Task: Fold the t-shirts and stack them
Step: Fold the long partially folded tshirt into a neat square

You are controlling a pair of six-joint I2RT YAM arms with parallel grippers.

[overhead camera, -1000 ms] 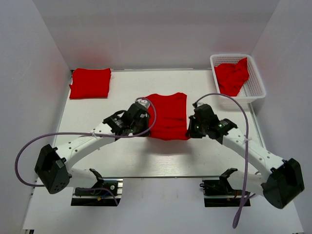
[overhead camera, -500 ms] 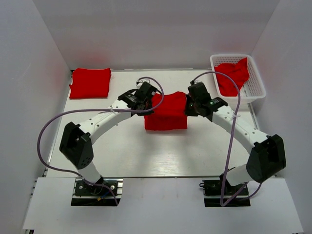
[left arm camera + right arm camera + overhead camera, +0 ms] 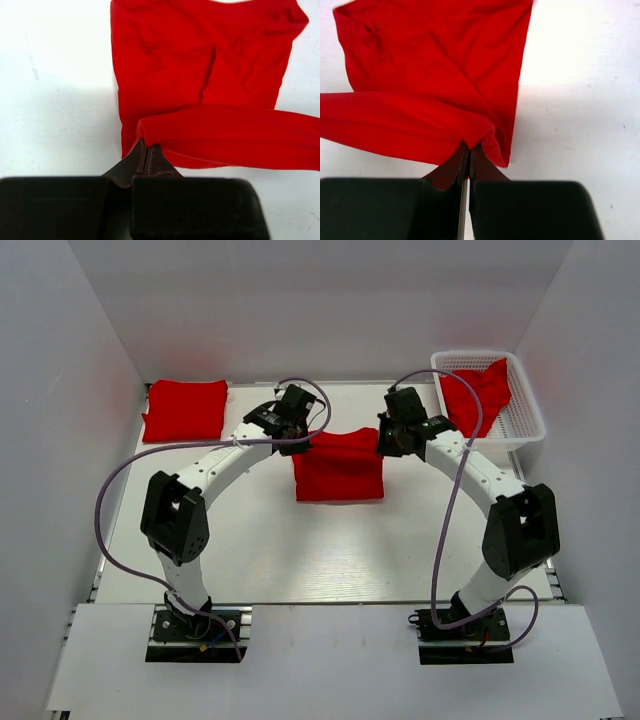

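Middle t-shirt (image 3: 338,472) held up by its folded edge at the centre of the table (image 3: 250,540).

A folded t-shirt (image 3: 185,411) lies at the far left corner. The left gripper (image 3: 146,151) is clamped tight on the left end of the raised fold, and the right gripper (image 3: 468,151) is clamped on its right end. A crumpled t-shirt (image 3: 478,395) sits in the white basket (image 3: 533,405) at the far right.

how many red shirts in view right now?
3. Folded shirt at far left; middle shirt at centre, half folded; crumpled shirt in the white basket. More may hide under the folded one or in the basket.
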